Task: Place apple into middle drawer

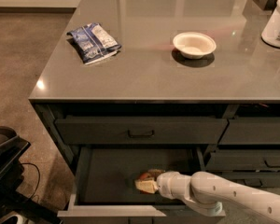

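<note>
While at apple (145, 176), gripper (147, 185) in drawer (109, 174).

Overhead glare on countertop (144, 73); end effector (147, 185) in shadowed middle drawer (107, 174).

Our white, smooth-shelled arm (238, 199) reaches in low from the right and lies nearly level, with its rounded wrist (170, 185) pointing left. At its end our gripper (145, 181) sits inside the open, shallow dark grey middle drawer (107, 176), over the right half of the floor. Its pale tan fingers (146, 186) are opening at the small round red apple (143, 176).
</note>
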